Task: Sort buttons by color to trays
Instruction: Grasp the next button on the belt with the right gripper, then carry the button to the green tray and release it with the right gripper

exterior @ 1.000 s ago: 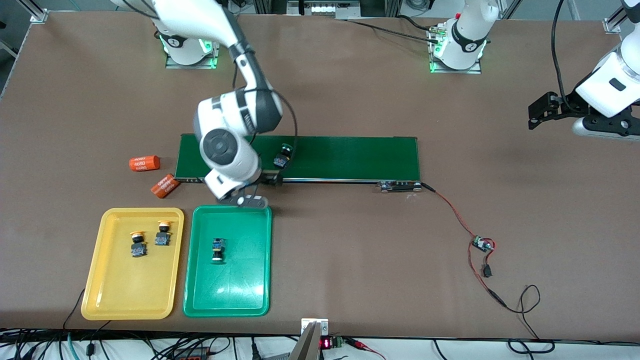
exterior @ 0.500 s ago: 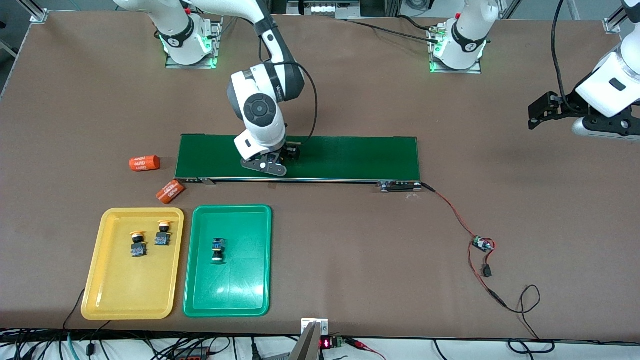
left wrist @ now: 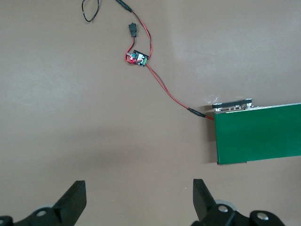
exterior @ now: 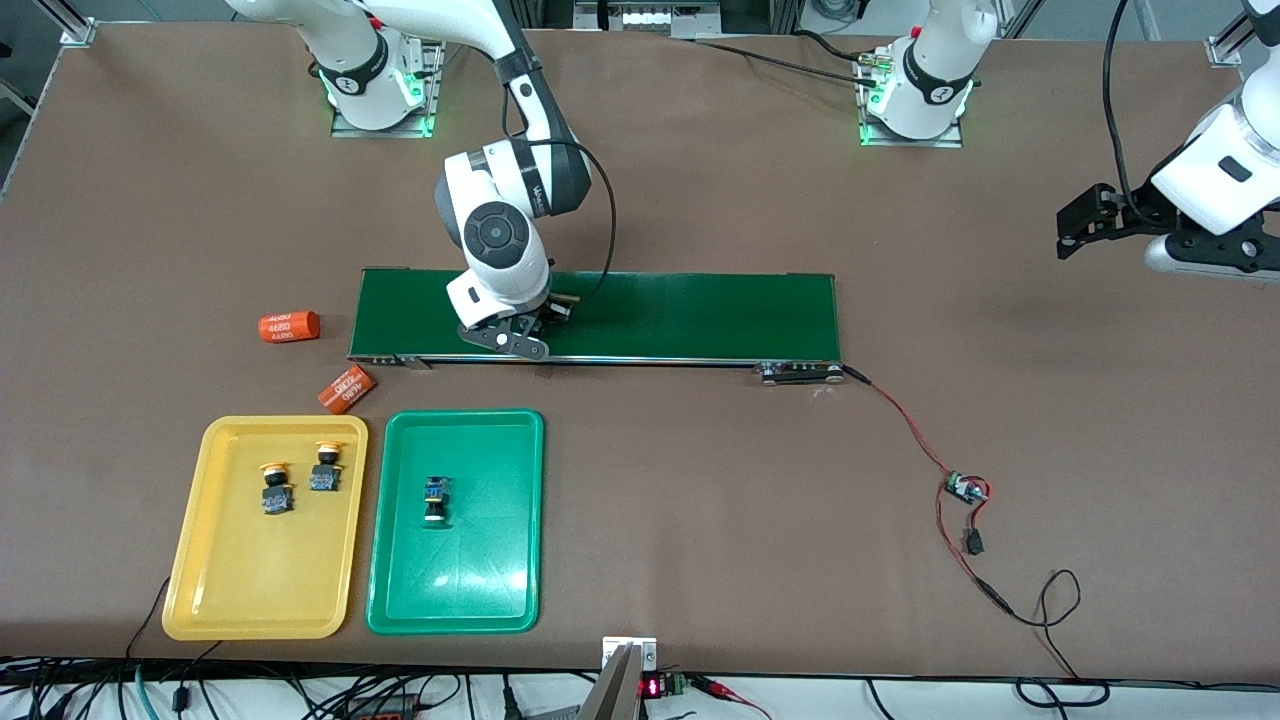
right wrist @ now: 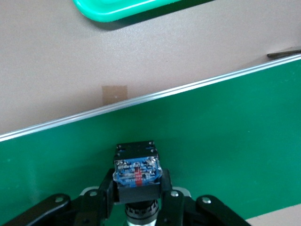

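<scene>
My right gripper [exterior: 538, 320] is down on the dark-green belt [exterior: 700, 315], its fingers [right wrist: 106, 188] pressed against both sides of a button [right wrist: 137, 170] with a black-blue body; the cap is hidden. Two yellow-capped buttons [exterior: 276, 490] [exterior: 325, 470] lie in the yellow tray [exterior: 215, 590]. One button [exterior: 435, 498] lies in the green tray [exterior: 480, 590]. My left gripper [exterior: 1075, 225] waits open over bare table at the left arm's end, nothing between its fingers [left wrist: 75, 200].
Two orange numbered cylinders [exterior: 289, 326] [exterior: 346, 389] lie between the belt's end and the yellow tray. A small circuit board [exterior: 965, 488] with red and black wires runs from the belt's other end toward the front edge.
My right arm swung from the green tray's edge onto the belt, came down over the button there and closed on it. The orange cylinder by the yellow tray shifted slightly. The left arm stayed still.
</scene>
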Controlling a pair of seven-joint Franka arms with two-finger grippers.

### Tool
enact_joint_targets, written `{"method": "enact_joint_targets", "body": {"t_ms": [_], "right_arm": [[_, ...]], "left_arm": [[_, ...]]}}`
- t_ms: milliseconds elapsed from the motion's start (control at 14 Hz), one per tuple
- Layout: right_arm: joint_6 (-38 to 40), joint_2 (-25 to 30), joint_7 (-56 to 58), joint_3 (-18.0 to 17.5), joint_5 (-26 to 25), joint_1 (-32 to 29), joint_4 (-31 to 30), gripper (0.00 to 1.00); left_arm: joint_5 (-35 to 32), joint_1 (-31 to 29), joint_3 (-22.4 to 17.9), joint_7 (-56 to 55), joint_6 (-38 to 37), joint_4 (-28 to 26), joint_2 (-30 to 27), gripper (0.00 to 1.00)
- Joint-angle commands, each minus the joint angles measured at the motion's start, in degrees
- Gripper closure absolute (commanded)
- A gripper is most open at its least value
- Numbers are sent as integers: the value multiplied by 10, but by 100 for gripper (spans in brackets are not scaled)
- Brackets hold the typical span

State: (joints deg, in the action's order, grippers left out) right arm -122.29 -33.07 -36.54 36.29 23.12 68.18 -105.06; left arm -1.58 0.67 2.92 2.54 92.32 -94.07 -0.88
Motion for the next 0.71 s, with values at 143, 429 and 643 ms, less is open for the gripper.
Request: {"method": "enact_joint_targets", "body": {"t_ms": [143,429,643], "right_arm": [[17,18,10,26,4,-29,65,100],[39,-42,87,20,1,-125,194,100],[30,-105,123,7,1,-163,270,100]], "left_arm": [[-8,1,0,-2,-5,7,0,0],[-8,1,0,-2,-5,7,0,0],[-8,1,0,-2,-5,7,0,0]]}}
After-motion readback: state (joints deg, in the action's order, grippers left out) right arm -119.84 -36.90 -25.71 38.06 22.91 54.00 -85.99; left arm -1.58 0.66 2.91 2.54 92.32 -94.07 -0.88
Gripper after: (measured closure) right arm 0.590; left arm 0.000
